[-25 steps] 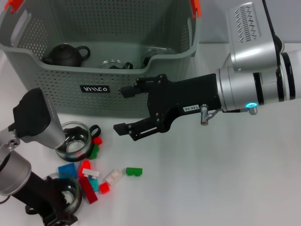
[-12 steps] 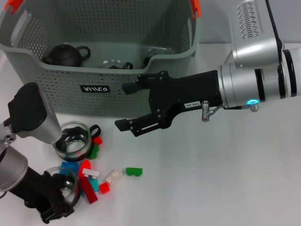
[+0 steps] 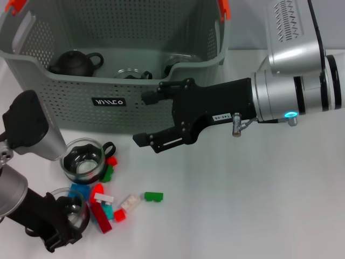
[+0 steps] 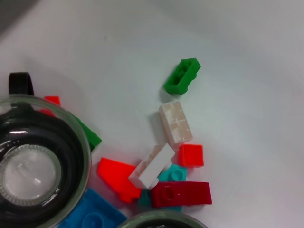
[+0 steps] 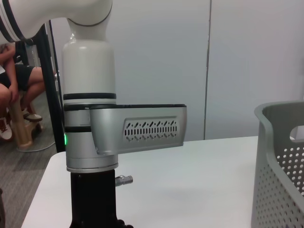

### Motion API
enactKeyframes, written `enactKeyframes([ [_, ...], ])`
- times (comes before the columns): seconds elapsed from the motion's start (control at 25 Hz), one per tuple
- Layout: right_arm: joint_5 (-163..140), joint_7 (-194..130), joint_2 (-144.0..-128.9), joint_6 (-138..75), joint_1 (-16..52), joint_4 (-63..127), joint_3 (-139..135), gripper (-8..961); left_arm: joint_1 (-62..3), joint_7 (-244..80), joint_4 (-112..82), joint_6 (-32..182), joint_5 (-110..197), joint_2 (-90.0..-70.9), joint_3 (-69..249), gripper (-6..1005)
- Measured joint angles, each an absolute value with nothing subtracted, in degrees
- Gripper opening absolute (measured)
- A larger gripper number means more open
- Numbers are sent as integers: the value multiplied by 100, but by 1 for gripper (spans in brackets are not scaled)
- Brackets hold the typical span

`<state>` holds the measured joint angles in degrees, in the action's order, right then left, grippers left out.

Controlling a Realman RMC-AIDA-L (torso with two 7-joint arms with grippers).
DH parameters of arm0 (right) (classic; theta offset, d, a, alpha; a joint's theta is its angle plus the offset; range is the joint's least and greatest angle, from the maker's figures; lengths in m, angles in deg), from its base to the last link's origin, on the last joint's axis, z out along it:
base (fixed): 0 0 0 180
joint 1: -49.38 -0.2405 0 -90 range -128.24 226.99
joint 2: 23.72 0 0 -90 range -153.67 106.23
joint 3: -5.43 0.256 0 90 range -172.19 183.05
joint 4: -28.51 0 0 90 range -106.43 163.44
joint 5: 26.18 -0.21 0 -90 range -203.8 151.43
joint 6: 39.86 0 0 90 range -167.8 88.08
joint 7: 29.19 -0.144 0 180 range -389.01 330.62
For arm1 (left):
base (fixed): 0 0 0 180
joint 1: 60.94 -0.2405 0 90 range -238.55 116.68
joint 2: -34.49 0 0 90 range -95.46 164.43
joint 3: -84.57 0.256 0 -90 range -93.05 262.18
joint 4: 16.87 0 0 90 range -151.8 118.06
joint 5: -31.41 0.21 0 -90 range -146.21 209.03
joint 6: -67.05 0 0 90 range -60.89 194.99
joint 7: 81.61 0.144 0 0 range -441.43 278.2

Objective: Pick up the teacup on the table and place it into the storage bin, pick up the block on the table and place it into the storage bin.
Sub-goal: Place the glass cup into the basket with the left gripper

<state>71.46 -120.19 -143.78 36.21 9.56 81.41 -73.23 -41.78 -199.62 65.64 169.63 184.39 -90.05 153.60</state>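
Observation:
Two glass teacups stand at the front left: one point(image 3: 82, 160) point(image 4: 28, 171) rests on the table with its black handle toward the blocks. The other point(image 3: 70, 206) point(image 4: 161, 220) is still on the table, with my left gripper point(image 3: 66, 220) shut on its rim. Loose blocks lie beside them: green point(image 3: 153, 196) point(image 4: 182, 76), white point(image 3: 130, 202) point(image 4: 176, 122), dark red point(image 3: 101, 217) point(image 4: 181, 194), blue point(image 3: 77, 193). The storage bin point(image 3: 124, 116) stands behind. My right gripper point(image 3: 142, 118) hangs open in front of the bin wall, holding nothing.
Inside the bin sit a black teapot point(image 3: 75, 62) and a glass carafe point(image 3: 132, 73). The bin's corner point(image 5: 280, 161) and the robot's white column point(image 5: 90, 114) show in the right wrist view. White table stretches to the front right.
My left gripper has closed on the teacup's rim. The right gripper has hardly moved, still open.

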Motion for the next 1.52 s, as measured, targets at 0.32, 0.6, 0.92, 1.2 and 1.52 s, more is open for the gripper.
enactKeyframes([
  [0.32,7147,-12016,-14378,3574,956,8134,-7323,939,-4188,-20001,6906,17155,18439,-8985,15013,42],
  [0.6,7165,-12007,-14370,3570,971,8124,-7325,939,-4150,-20063,7106,17449,18418,-8971,14597,43],
  [0.92,7207,-12028,-14271,3731,1006,7972,-7323,940,-3907,-20405,7388,18087,18078,-8977,13548,43],
  [1.2,7382,-12047,-14181,4033,1009,7755,-7320,940,-3835,-20531,7781,18445,17105,-8951,12727,42],
  [1.52,7703,-12256,-14176,4437,1120,7607,-7031,941,-3620,-20587,7796,18457,16157,-8878,12675,43],
])
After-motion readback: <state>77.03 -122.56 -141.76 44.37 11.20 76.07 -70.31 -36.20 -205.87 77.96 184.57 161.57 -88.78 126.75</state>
